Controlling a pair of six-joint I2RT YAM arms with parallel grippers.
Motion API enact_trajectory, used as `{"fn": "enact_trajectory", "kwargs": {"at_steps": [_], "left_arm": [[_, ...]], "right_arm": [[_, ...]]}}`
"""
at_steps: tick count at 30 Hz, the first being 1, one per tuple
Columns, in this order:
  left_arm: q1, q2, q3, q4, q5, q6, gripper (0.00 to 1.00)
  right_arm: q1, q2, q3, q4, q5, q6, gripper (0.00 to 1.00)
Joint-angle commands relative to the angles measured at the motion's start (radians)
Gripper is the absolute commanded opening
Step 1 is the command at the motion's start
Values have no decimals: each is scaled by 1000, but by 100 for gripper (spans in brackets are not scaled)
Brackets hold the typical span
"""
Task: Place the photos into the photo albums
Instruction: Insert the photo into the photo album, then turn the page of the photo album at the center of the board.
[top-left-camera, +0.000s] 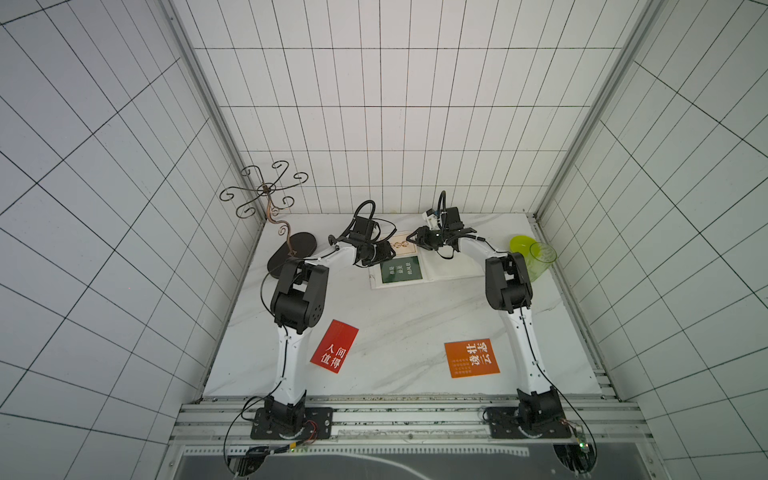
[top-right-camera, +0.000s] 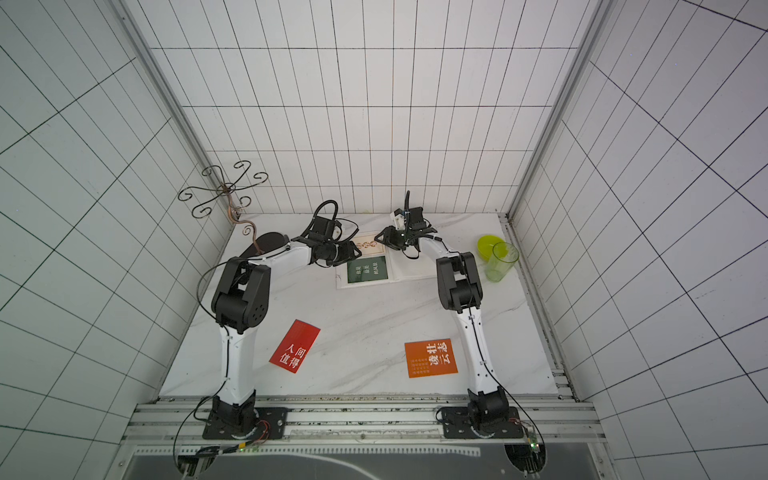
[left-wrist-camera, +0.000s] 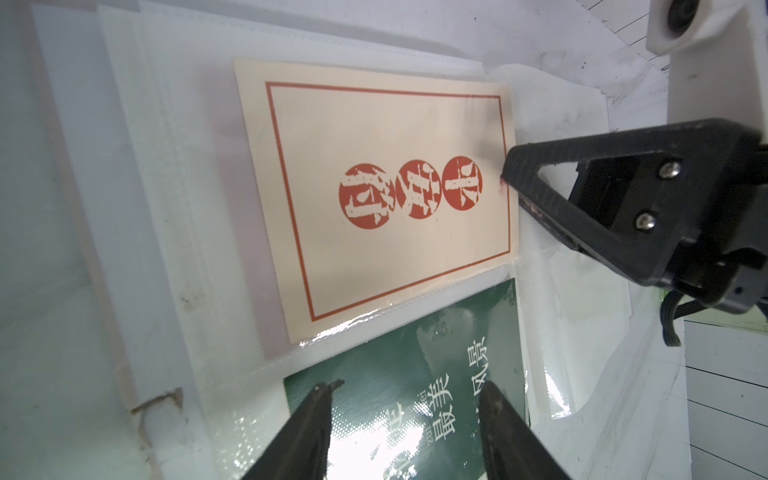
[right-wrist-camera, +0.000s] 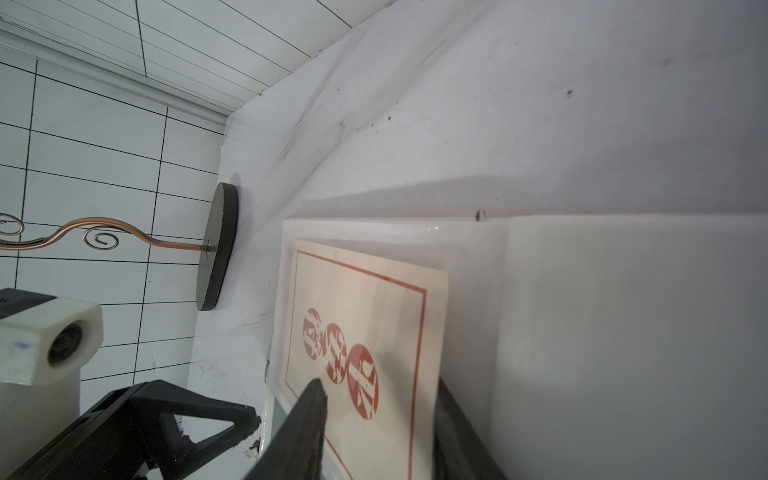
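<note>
Lying beneath right tool, cream card

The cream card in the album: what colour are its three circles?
Red-orange with cream characters, on the cream card; clearest in the left wrist view.

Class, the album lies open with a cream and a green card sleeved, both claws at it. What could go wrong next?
1. The right claw sits at the edge of the cream card; pulling away may drag it out of the album.
2. The red card and orange card lie flat on the table: hard to pinch, likely to slide.
</note>
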Motion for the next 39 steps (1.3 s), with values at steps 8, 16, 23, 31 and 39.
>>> {"fn": "enact_trajectory", "kwargs": {"at_steps": [8, 16, 23, 31, 39], "left_arm": [[14, -79, -10, 21, 6, -10, 57], [40, -183, -55, 38, -19, -12, 57], [46, -294, -136, 58, -58, 31, 57], [-2, -440, -202, 123, -106, 121, 58], [-121, -598, -326, 212, -191, 243, 61]], "right_arm": [[15, -18, 77, -58, 51, -18, 42], [10, -162, 10, -176, 227, -74, 54], [8, -295, -72, -261, 372, -161, 57], [-5, -496, -260, -340, 740, -282, 75], [-16, -619, -511, -366, 900, -304, 83]]}}
